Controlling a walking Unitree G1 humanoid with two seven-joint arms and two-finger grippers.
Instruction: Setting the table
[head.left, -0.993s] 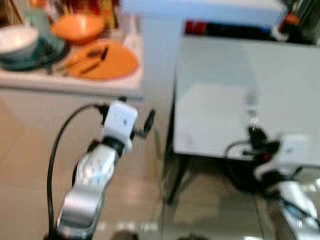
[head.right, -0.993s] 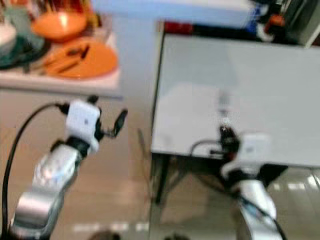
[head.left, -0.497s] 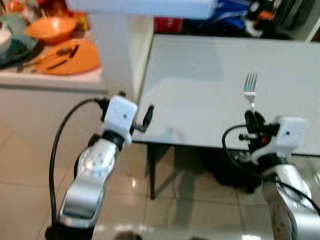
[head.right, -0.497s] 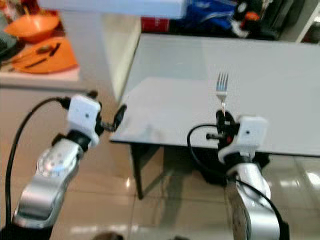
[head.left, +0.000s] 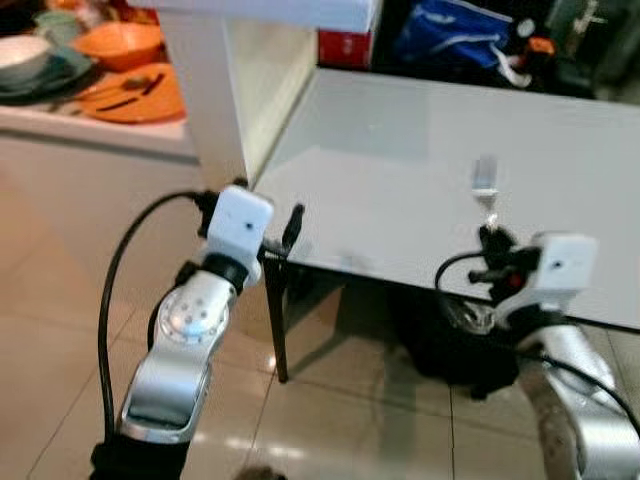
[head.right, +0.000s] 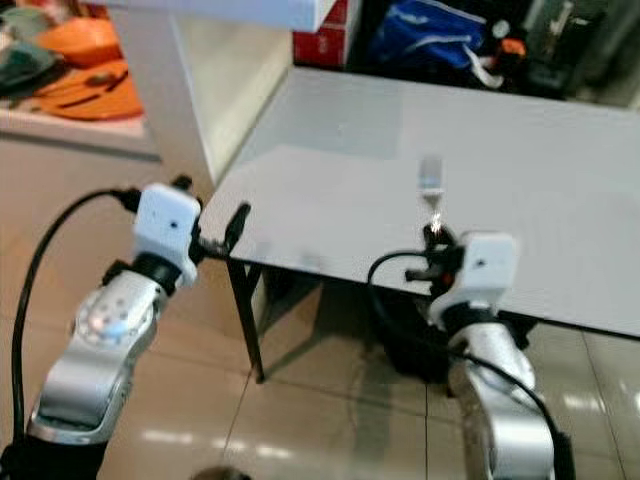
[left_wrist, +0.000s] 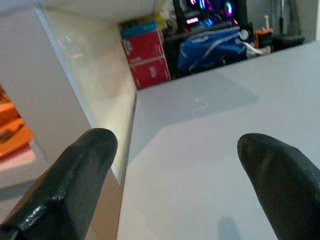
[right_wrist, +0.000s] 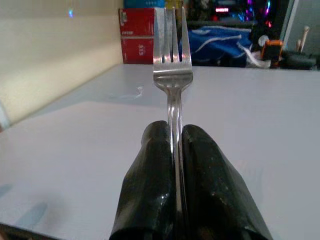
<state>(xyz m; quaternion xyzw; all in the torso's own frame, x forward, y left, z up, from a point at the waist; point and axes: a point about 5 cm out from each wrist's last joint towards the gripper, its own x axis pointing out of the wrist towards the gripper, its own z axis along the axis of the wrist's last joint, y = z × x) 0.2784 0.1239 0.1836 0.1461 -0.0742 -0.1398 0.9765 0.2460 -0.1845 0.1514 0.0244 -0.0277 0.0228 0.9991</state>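
Observation:
A silver fork (right_wrist: 172, 55) lies about level between the two black fingers (right_wrist: 150, 190) of my right gripper (head.left: 490, 240), which is shut on its handle. Its tines point away from me, blurred over the near edge of the pale grey table (head.left: 400, 170). My left gripper (head.left: 292, 228) is open with nothing between its fingers (left_wrist: 75, 175), held at the table's near left corner. The tabletop (left_wrist: 210, 150) spreads bare in front of both grippers.
A white counter at far left carries an orange plate (head.left: 130, 95) with cutlery, an orange bowl (head.left: 120, 42) and stacked dishes. A white pillar (head.left: 205, 100) stands between counter and table. Red boxes (left_wrist: 147, 60) and a blue bag (head.left: 450, 35) lie behind the table. Tiled floor is below.
The camera has swung right and nearer the table, so the counter slid to the far left. Both arms keep their pose; the fork stays gripped in the right gripper.

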